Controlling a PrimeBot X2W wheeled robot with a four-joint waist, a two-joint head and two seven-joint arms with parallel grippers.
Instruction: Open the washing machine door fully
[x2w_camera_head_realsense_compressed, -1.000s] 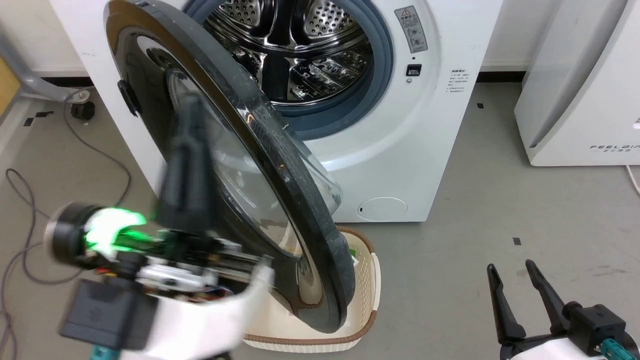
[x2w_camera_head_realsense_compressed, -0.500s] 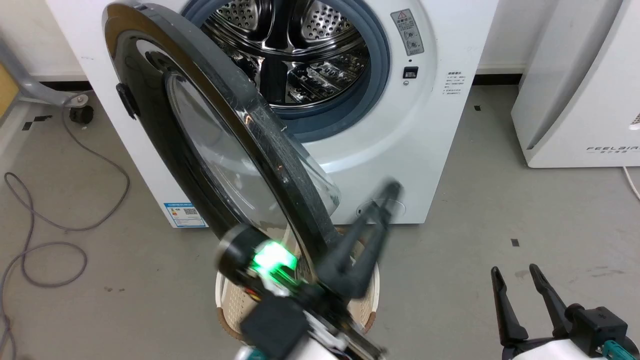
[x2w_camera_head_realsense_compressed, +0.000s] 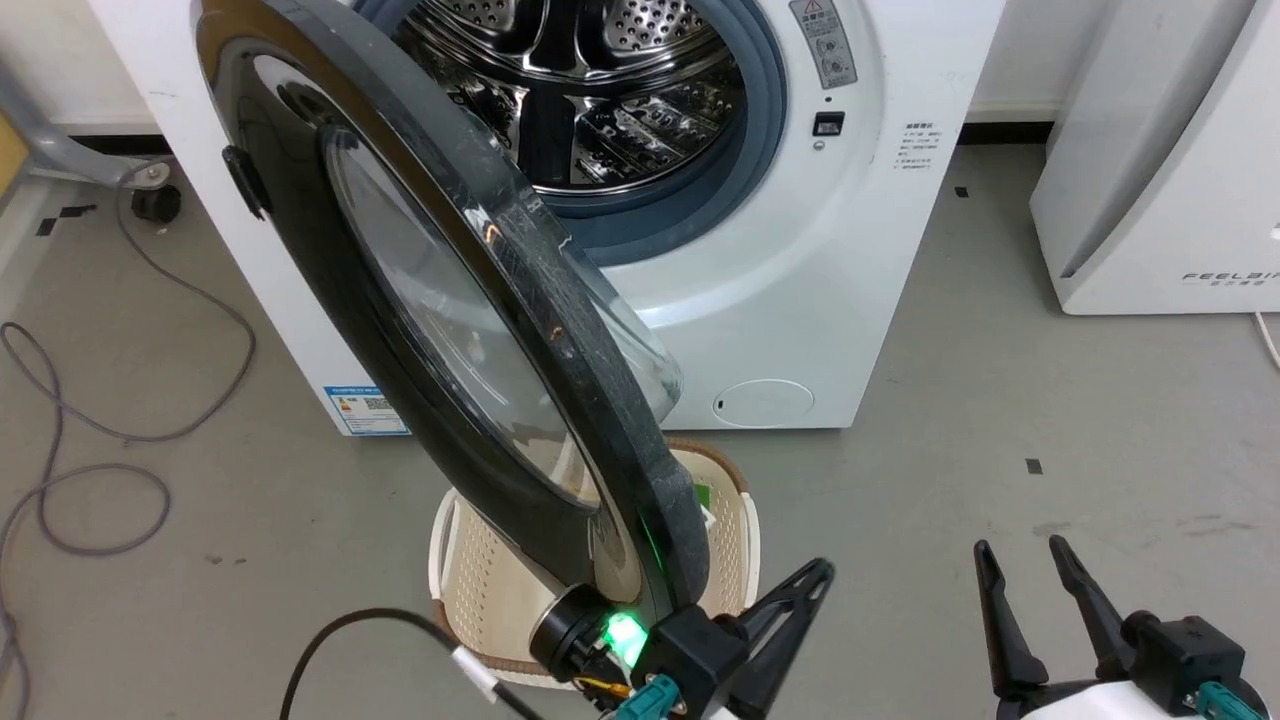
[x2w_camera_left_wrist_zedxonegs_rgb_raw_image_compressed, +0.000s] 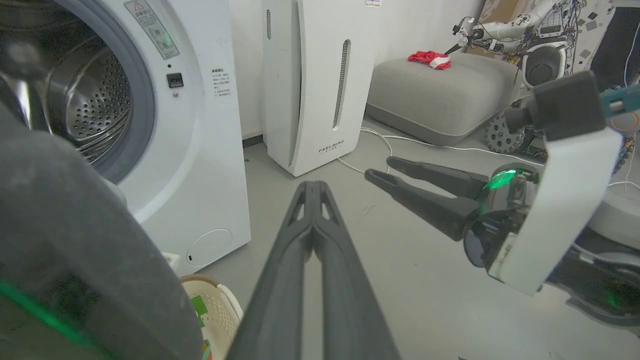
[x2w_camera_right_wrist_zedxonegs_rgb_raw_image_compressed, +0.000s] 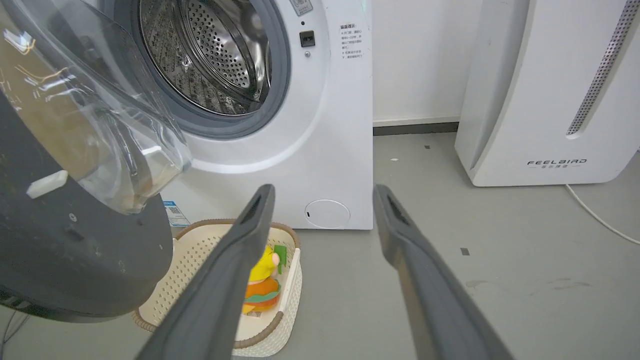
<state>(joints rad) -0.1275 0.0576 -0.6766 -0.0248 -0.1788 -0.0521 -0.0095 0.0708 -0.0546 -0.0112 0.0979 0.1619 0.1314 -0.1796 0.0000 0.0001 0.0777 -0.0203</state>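
The washing machine (x2w_camera_head_realsense_compressed: 800, 270) is white, its steel drum (x2w_camera_head_realsense_compressed: 610, 90) exposed. The washing machine door (x2w_camera_head_realsense_compressed: 330, 260), glossy black with a clear glass bowl (x2w_camera_head_realsense_compressed: 440, 310), stands swung partway out, hinged at the left, its thick rim facing me. My left gripper (x2w_camera_head_realsense_compressed: 818, 575) is shut and empty, just right of the door's lowest edge, apart from it. In the left wrist view the left gripper (x2w_camera_left_wrist_zedxonegs_rgb_raw_image_compressed: 312, 186) points past the door rim (x2w_camera_left_wrist_zedxonegs_rgb_raw_image_compressed: 75, 225) at bare floor. My right gripper (x2w_camera_head_realsense_compressed: 1020, 548) hangs open at the lower right, well clear of the door (x2w_camera_right_wrist_zedxonegs_rgb_raw_image_compressed: 60, 260).
A cream basket (x2w_camera_head_realsense_compressed: 735, 545) sits on the floor under the door, holding a yellow and orange toy (x2w_camera_right_wrist_zedxonegs_rgb_raw_image_compressed: 260, 285). A white FEELAIR appliance (x2w_camera_head_realsense_compressed: 1150, 150) stands at the right. Cables (x2w_camera_head_realsense_compressed: 100, 480) loop over the floor at the left. Open grey floor lies between machine and right gripper.
My left arm has swung from the door's outer face at the left, down and around to below its lower edge at bottom centre. The door's angle looks unchanged. The right gripper stayed put.
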